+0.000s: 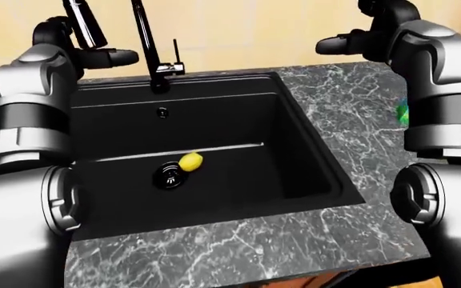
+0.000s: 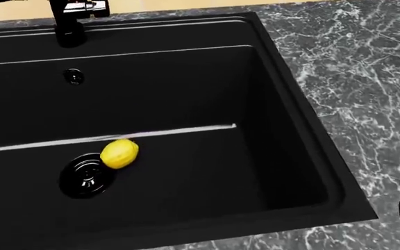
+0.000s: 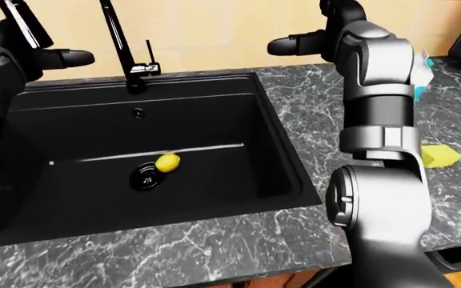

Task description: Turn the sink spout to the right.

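The black sink faucet stands at the top rim of the sink, its base point(image 1: 160, 81) beside a thin lever point(image 1: 176, 55). Its tall neck point(image 1: 142, 30) rises out of view. The spout's hanging end point(image 1: 85, 24) comes down on the left, right by my left hand. My left hand point(image 1: 123, 57) is raised beside that end with fingers stretched out to the right; I cannot tell whether it touches the spout. My right hand point(image 1: 330, 45) is raised over the counter to the right of the faucet, fingers open and pointing left, holding nothing.
The black sink basin point(image 2: 283, 130) holds a yellow lemon point(image 2: 119, 153) next to the drain point(image 2: 85, 174). Dark marble counter point(image 1: 342, 108) surrounds it. A yellow sponge point(image 3: 440, 155) and a cyan object point(image 3: 424, 65) lie at the right behind my right arm.
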### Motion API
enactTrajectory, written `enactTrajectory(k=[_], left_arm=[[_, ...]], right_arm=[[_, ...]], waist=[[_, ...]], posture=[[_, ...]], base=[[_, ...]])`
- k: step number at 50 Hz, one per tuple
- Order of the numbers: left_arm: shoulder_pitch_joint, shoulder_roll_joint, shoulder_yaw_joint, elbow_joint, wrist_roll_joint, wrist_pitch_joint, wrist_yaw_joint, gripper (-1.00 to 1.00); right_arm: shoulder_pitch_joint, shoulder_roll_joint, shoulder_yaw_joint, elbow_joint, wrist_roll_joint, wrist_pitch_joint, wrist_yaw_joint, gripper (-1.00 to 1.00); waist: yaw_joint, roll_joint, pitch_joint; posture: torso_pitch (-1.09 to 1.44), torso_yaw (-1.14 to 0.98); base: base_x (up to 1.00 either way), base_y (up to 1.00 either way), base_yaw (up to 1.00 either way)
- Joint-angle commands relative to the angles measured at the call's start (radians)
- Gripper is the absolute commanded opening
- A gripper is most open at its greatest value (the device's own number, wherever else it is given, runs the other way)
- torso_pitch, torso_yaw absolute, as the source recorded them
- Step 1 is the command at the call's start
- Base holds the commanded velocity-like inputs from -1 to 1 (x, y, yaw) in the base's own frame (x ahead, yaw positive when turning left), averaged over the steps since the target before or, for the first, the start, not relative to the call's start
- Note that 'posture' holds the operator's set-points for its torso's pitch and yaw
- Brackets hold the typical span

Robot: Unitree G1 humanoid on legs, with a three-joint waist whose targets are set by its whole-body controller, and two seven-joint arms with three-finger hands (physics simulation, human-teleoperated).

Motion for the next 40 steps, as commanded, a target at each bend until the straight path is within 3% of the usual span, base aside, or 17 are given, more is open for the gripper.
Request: enactTrajectory(k=[1, 7, 9, 10, 14, 18, 23, 24, 28, 40], left_arm=[[-0.034, 0.03, 0.007, -0.039, 0.006, -0.034, 0.01, 1.0], [-0.037, 0.035, 0.015, -0.029, -0.012, -0.029, 0.003, 1.0], [-0.04, 0.038, 0.018, -0.032, -0.02, -0.025, -0.005, 1.0], [-0.038, 0.038, 0.016, -0.038, -0.02, -0.025, -0.006, 1.0], [-0.038, 0.043, 0.018, -0.044, -0.027, -0.025, -0.006, 1.0], [-0.036, 0.042, 0.015, -0.048, -0.029, -0.027, -0.005, 1.0], [-0.033, 0.042, 0.014, -0.052, -0.03, -0.026, -0.005, 1.0], [-0.031, 0.042, 0.011, -0.055, -0.029, -0.026, -0.007, 1.0], [-0.03, 0.04, 0.009, -0.057, -0.026, -0.024, -0.009, 1.0], [-0.03, 0.039, 0.011, -0.051, -0.027, -0.018, -0.006, 1.0]], right_arm=[[-0.042, 0.003, 0.005, -0.042, 0.01, -0.033, 0.011, 1.0], [-0.047, 0.004, 0.006, -0.039, 0.007, -0.035, 0.015, 1.0], [-0.048, 0.003, 0.004, -0.041, 0.007, -0.033, 0.015, 1.0], [-0.047, 0.002, 0.004, -0.044, 0.007, -0.032, 0.016, 1.0], [-0.046, -0.001, 0.002, -0.049, 0.008, -0.029, 0.016, 1.0], [-0.041, 0.001, 0.002, -0.051, 0.009, -0.03, 0.015, 1.0], [-0.04, -0.002, 0.001, -0.059, 0.011, -0.024, 0.016, 1.0], [-0.039, -0.002, 0.001, -0.061, 0.011, -0.023, 0.016, 1.0], [-0.037, -0.002, 0.001, -0.063, 0.011, -0.023, 0.016, 1.0], [-0.039, 0.0, 0.002, -0.062, 0.012, -0.023, 0.015, 1.0]], waist=[[0.013, -0.007, -0.052], [-0.012, 0.055, -0.02], [-0.014, 0.089, -0.003], [-0.015, 0.073, 0.004], [-0.004, 0.072, 0.01], [0.009, 0.053, 0.019], [0.036, 0.007, 0.007], [0.035, 0.016, 0.014], [0.034, 0.03, 0.001], [0.016, 0.056, -0.005]], posture=[[0.0, 0.0], [0.0, 0.0], [0.0, 0.0], [0.0, 0.0], [0.0, 0.0], [0.0, 0.0], [0.0, 0.0], [0.0, 0.0], [0.0, 0.0], [-0.01, 0.0]], base=[[0.0, 0.0, 0.0], [0.0, 0.0, 0.0], [0.0, 0.0, 0.0], [0.0, 0.0, 0.0], [0.0, 0.0, 0.0], [0.0, 0.0, 0.0], [0.0, 0.0, 0.0], [0.0, 0.0, 0.0], [0.0, 0.0, 0.0], [0.0, 0.0, 0.0]])
